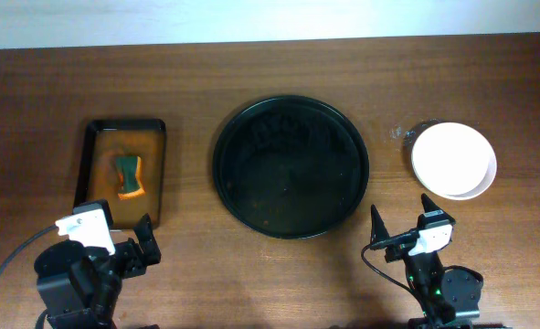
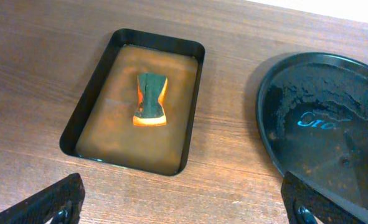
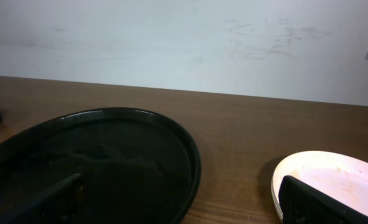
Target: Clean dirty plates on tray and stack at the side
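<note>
The large round black tray [image 1: 291, 166] lies mid-table with no plates on it; its wet floor shows small crumbs. It also shows in the left wrist view [image 2: 324, 124] and the right wrist view [image 3: 96, 162]. The white plates [image 1: 453, 161] sit stacked on the table to the tray's right, also in the right wrist view [image 3: 333, 177]. My left gripper [image 1: 128, 245] is open and empty near the front left edge, in front of the small tray. My right gripper [image 1: 404, 228] is open and empty in front of the gap between tray and stack.
A small rectangular dark tray [image 1: 94, 174] with brownish liquid holds a green-and-orange sponge [image 1: 129, 175] at the left; it also shows in the left wrist view [image 2: 90, 112] with the sponge [image 2: 150, 99]. A few water drops lie to the left of the stack.
</note>
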